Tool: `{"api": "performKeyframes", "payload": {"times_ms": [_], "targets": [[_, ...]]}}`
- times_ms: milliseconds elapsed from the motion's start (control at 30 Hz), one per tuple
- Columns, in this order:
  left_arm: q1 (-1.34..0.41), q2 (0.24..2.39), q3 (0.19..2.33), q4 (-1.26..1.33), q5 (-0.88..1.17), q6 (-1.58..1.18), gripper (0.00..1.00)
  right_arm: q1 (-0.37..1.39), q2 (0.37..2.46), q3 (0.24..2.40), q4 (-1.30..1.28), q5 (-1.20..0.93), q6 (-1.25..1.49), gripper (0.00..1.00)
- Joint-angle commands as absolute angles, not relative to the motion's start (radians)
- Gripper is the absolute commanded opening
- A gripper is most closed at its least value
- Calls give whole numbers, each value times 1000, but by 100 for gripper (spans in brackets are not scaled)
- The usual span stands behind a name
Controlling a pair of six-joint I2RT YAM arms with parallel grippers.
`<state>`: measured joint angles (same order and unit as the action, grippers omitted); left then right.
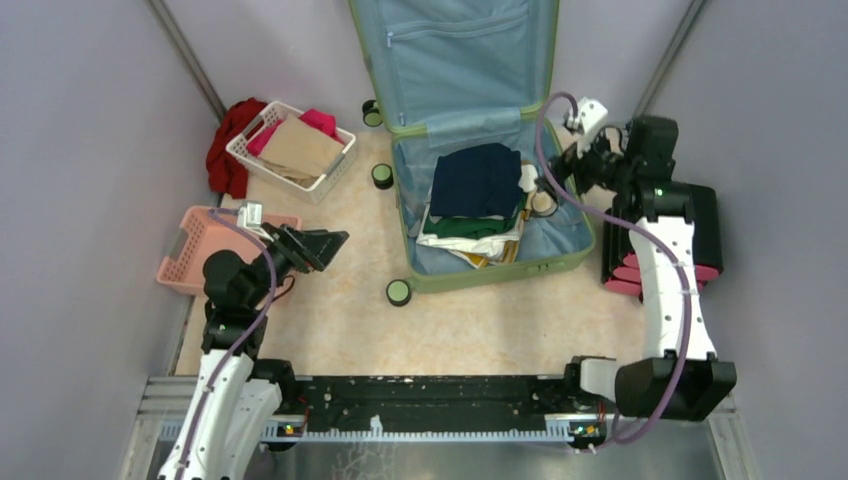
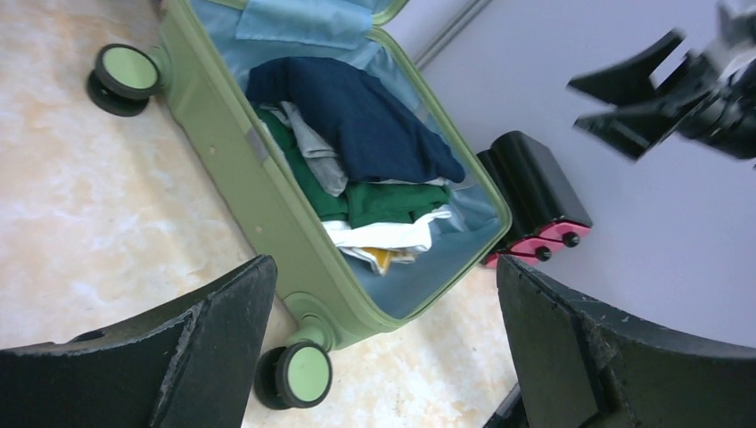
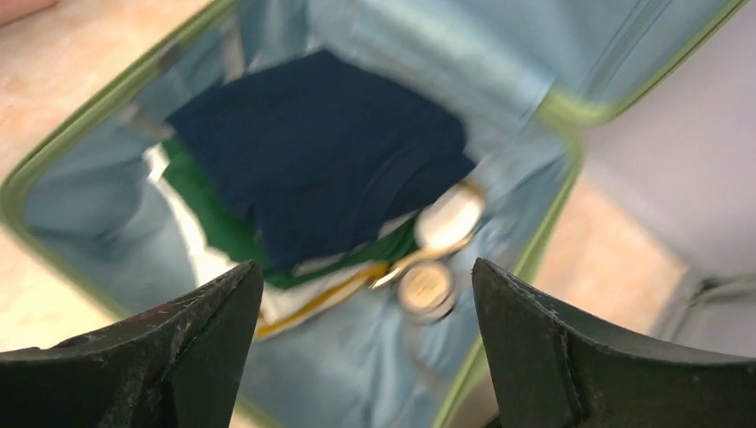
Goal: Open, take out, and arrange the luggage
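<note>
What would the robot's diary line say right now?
luggage: lid open, clothes inside | left gripper: open, empty | right gripper: open, empty, above luggage

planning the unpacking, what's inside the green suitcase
The luggage holds a navy garment on top of green and white ones, small round items beside them. Anything under the clothes is covered.

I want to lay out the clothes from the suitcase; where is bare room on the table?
Widest bare patch: between the luggage and the base rail. A narrower strip lies between the luggage and the pink basket, partly under the left end effector. Crowded: beside the white basket and the black-and-pink cases.
</note>
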<state>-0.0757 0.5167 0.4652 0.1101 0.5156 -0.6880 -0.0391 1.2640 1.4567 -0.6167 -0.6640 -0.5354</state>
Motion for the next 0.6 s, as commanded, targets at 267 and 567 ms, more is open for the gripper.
{"api": "performKeyframes", "payload": {"times_ms": [267,567], "targets": [[-71,700,455,321,643,-823,99,-211,987,1189,-821,-802,-466,86],[-71,704,414,362,634,-825,99,-311,955,1230,-934,-561,-418,86]]}}
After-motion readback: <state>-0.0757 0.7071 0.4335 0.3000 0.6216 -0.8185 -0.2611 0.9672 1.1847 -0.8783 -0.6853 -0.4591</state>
